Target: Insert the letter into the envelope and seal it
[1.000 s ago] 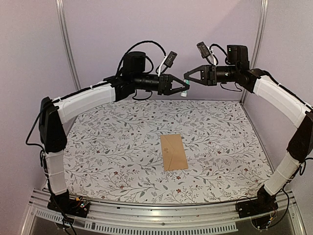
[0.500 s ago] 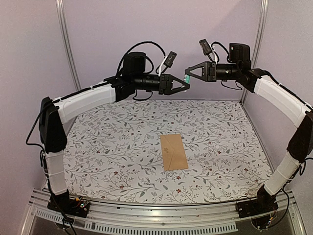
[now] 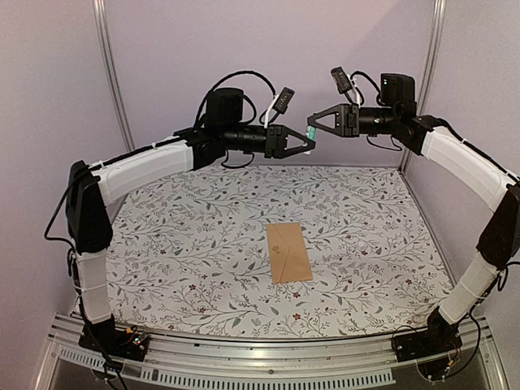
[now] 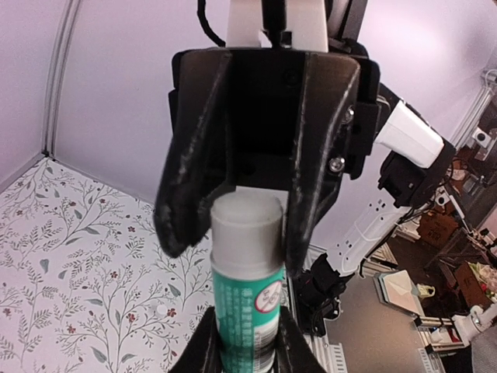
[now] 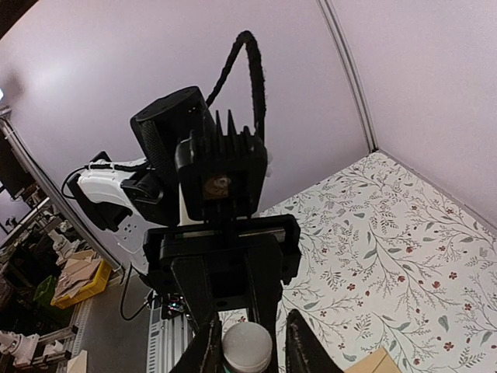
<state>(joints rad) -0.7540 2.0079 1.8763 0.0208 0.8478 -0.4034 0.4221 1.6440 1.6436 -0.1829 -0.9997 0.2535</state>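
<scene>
High over the far edge of the table [image 3: 179, 236], both grippers meet tip to tip around a green glue stick [image 4: 247, 311]. Observed: the left gripper [image 3: 305, 141] has its fingers clamped narrow on the stick's body. The right gripper [image 3: 314, 124] has its fingers astride the pale cap [image 5: 247, 346], close on both sides; whether they grip it cannot be told. The envelope [image 3: 288, 253] lies flat on the floral table, near the middle, slightly right, well below both grippers.

The left end effector [image 3: 312, 144] still holds the glue stick [image 3: 309, 134] at about the same height, its cap [image 4: 247, 223] between the fingers of the right end effector [image 3: 309, 127].
</scene>
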